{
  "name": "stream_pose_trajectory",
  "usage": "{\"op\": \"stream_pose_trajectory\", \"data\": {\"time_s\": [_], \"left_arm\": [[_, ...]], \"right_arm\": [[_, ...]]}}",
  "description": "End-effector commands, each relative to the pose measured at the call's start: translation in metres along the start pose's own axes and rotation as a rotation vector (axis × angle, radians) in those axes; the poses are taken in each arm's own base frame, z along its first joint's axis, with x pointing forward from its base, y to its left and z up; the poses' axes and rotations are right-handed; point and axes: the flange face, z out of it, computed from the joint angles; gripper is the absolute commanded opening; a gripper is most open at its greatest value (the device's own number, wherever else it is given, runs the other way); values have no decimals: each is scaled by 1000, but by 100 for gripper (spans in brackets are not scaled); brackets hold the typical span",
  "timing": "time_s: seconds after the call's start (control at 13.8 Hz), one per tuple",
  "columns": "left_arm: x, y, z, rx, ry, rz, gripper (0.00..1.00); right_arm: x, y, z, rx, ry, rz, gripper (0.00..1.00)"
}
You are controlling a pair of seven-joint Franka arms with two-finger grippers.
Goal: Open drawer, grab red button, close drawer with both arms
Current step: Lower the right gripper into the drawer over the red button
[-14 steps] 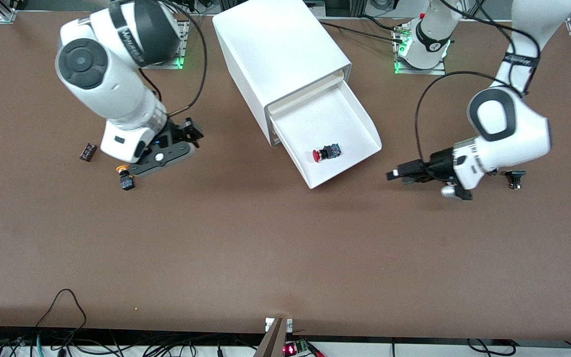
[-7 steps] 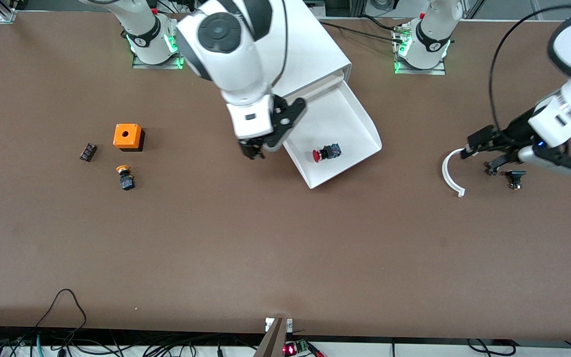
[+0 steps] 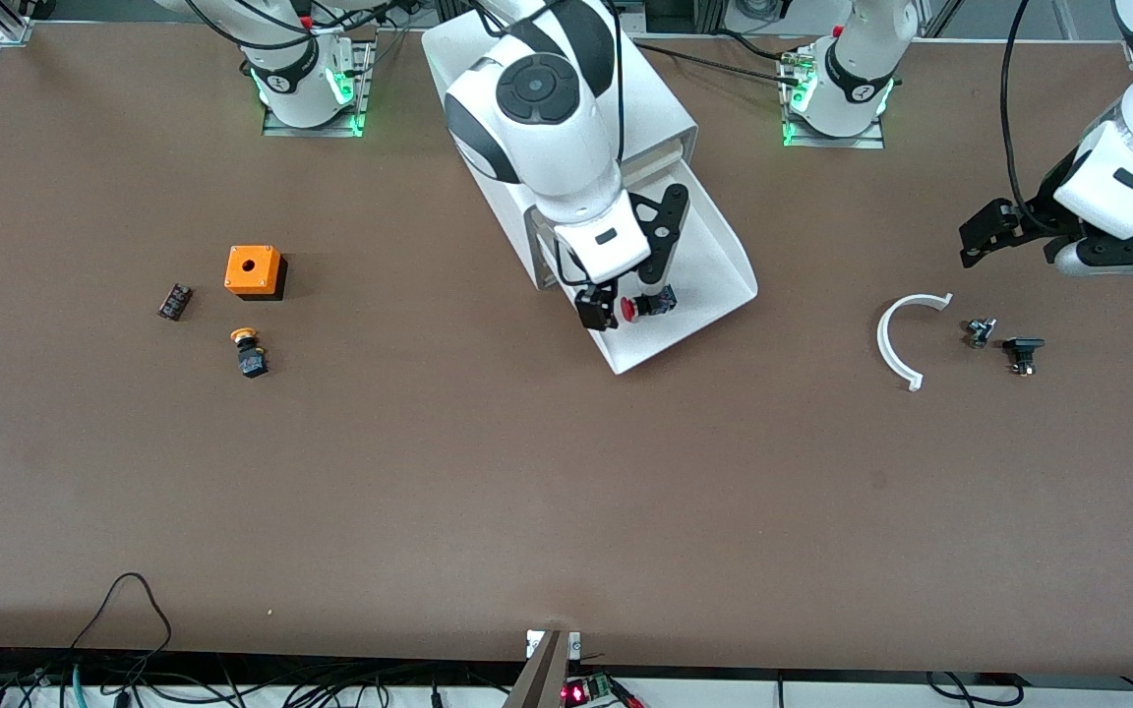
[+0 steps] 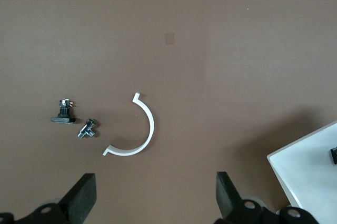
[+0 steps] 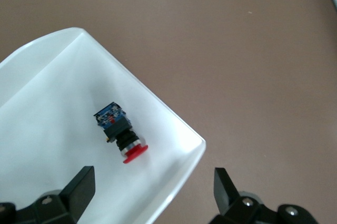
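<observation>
The white cabinet [image 3: 547, 98] has its lowest drawer [image 3: 714, 246] pulled out. The red-capped button [image 3: 640, 303] lies on its side on the drawer floor near the front rim. It also shows in the right wrist view [image 5: 120, 132], as does the drawer rim [image 5: 176, 126]. My right gripper [image 3: 606, 307] is open over the drawer's front part, just beside the button, with nothing between its fingers [image 5: 79, 184]. My left gripper [image 3: 994, 236] is open and empty over the table at the left arm's end [image 4: 155, 203].
A white arc [image 3: 899, 339] and two small dark parts [image 3: 980, 332] [image 3: 1022, 352] lie under the left gripper's area. An orange box [image 3: 254, 271], an orange-yellow-capped button [image 3: 249, 351] and a small dark piece [image 3: 174, 301] lie at the right arm's end.
My right arm swung from the right arm's end of the table to over the open drawer. My left gripper drew away from the white arc, which now lies free.
</observation>
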Motion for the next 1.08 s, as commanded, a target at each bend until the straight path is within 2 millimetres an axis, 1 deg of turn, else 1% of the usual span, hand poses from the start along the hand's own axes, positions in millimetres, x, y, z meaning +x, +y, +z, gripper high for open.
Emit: {"op": "stream_pose_trajectory", "data": {"time_s": [0.0,0.07,0.14,0.29,0.36,0.43,0.51,0.58,0.65,0.72,0.79,0.87,1.01], "left_arm": [[1,-9,-2,26,-9,-26,100],[2,-14,-2,25,-14,-37,100],[2,-22,-2,24,-13,-49,100],[3,-28,-3,15,-16,-54,100],[3,-28,-3,13,-14,-53,100],[5,-28,-2,12,-14,-51,100],[5,-27,-1,12,-16,-49,100],[6,-27,-1,10,-16,-48,100],[7,-27,-3,8,-10,-48,100],[8,-27,-4,8,-7,-48,100],[8,-27,-4,8,-7,-48,100],[8,-27,-4,7,-5,-48,100],[8,-27,-4,7,-4,-48,100]], "right_arm": [[14,-25,21,24,-14,-77,100],[14,-32,28,37,-38,-92,100],[11,-33,36,54,-68,-95,100],[7,-35,38,72,-99,-132,100],[7,-35,38,73,-98,-152,100],[6,-35,42,76,-102,-161,100],[4,-35,57,80,-112,-164,100],[6,-40,68,81,-114,-179,100],[8,-40,75,65,-95,-205,100],[9,-34,78,40,-74,-220,100],[9,-32,84,29,-59,-231,100],[11,-30,85,13,-36,-231,100],[12,-32,95,7,-30,-236,100]]}}
